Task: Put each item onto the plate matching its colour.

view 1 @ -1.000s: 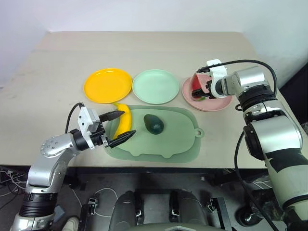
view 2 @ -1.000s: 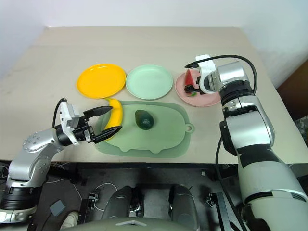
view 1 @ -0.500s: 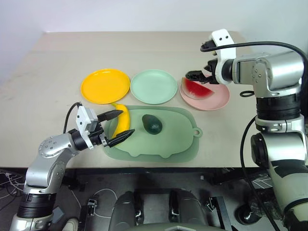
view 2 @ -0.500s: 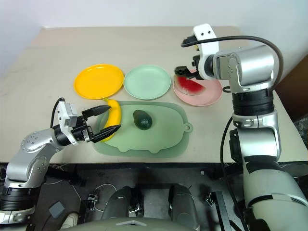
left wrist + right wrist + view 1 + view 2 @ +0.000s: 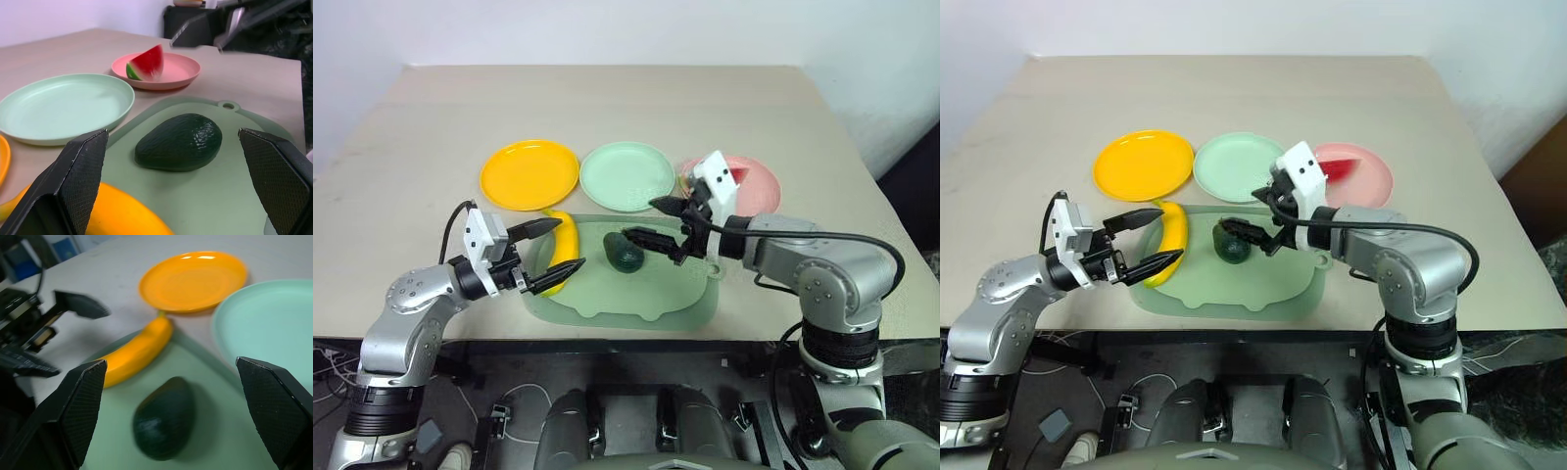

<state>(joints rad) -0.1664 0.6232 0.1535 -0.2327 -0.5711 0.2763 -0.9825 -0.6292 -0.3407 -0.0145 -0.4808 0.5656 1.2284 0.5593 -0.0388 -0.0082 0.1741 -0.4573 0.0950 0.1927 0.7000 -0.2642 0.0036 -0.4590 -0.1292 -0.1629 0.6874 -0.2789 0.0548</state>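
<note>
watermelon wedge [image 5: 1337,167]: on pink plate [image 5: 1371,186]
avocado [image 5: 1230,241], banana [image 5: 1169,241]: on pale green tray [image 5: 1263,284]
right gripper [image 5: 1257,213]: jaws spread, over avocado
left gripper [image 5: 1148,240]: jaws spread, flanking banana

A wide beige surface [image 5: 607,108] stands against a plain white wall [image 5: 607,29]. The light is even and soft. Below the front edge, cables [image 5: 337,357] lie on a dark floor.

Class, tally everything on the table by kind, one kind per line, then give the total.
Plates: 3 (yellow, green, pink)
Toy fruits: 3 (banana, avocado, watermelon)
Tray: 1
Total: 7
</note>
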